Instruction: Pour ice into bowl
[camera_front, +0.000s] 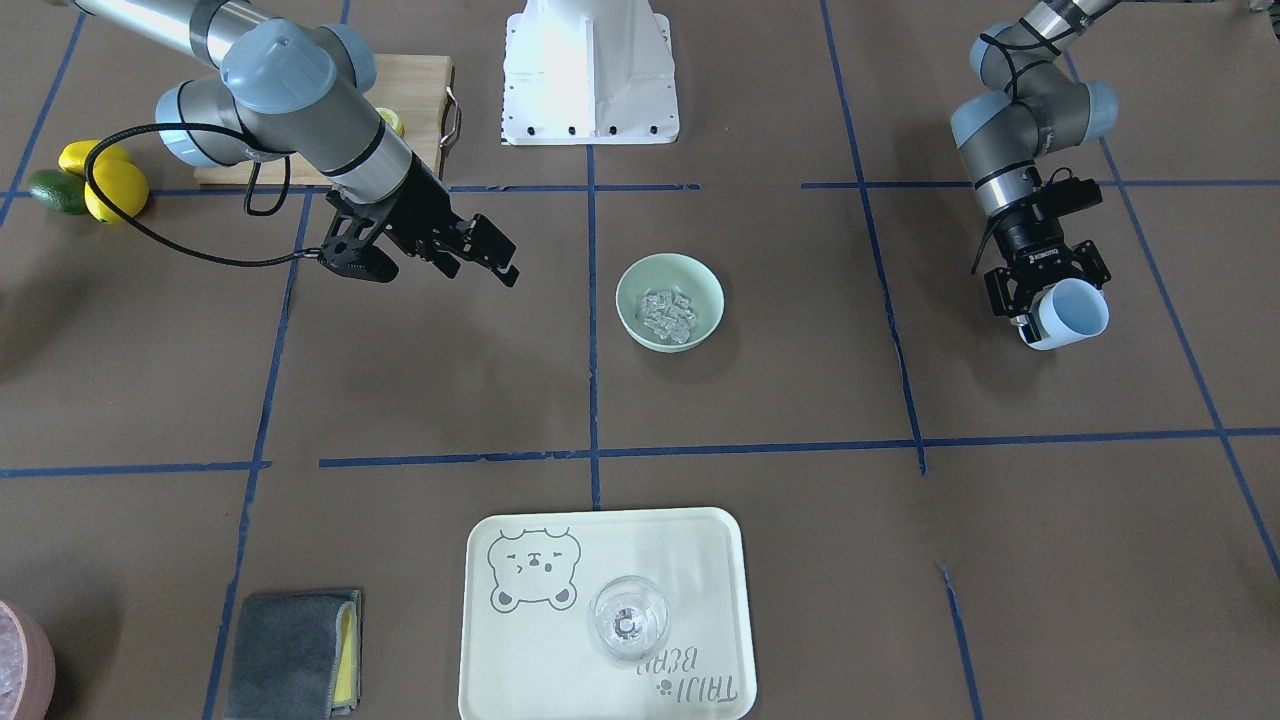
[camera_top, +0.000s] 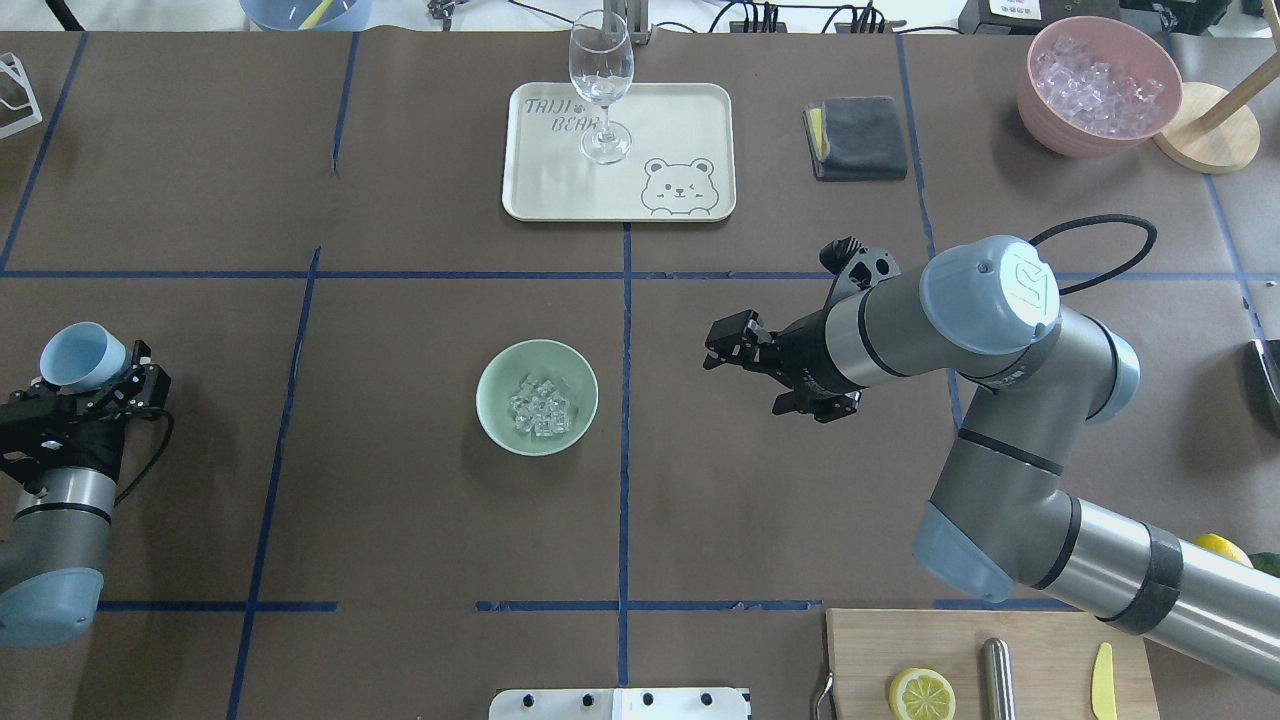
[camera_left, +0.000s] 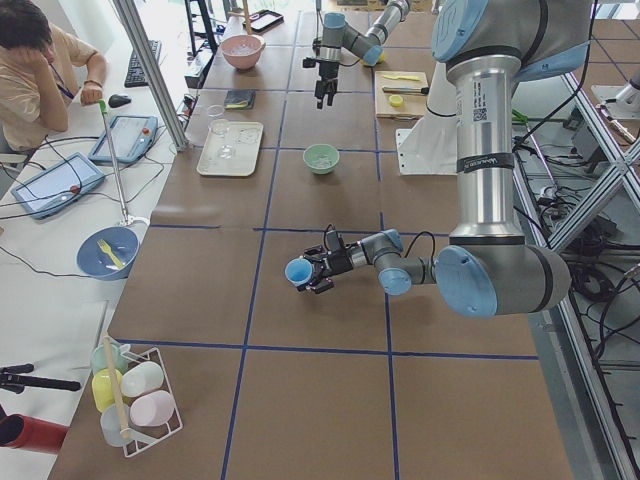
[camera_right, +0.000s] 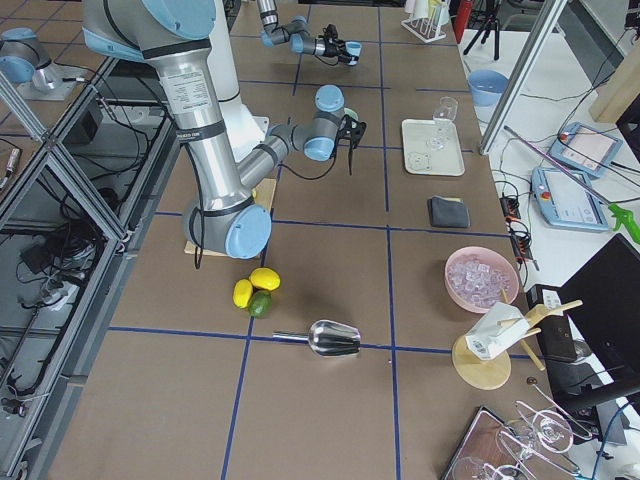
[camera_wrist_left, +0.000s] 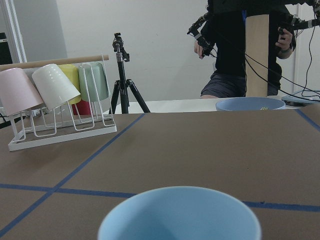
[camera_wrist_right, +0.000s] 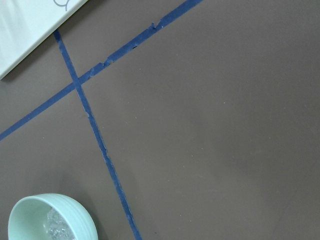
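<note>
- Ice (camera_top: 541, 406) lay as a small heap of clear cubes inside the mint-green bowl (camera_top: 497, 372), which stood near the table's middle, just left of the centre tape line in the overhead view.
- Left gripper (camera_top: 118, 378) sat well to the left of the bowl, opening around a light blue cup (camera_top: 82, 356) set down on the table; the cup's inside looked empty.
- Right gripper (camera_top: 728, 345) hovered to the bowl's right, jaws parted, holding nothing.
- Pouring seemed done, judging by the cubes in the bowl and the bare cup; backing the left gripper away appeared to be all that was left.
- Far right, a pink bowl (camera_top: 1050, 125) held more ice.
</note>
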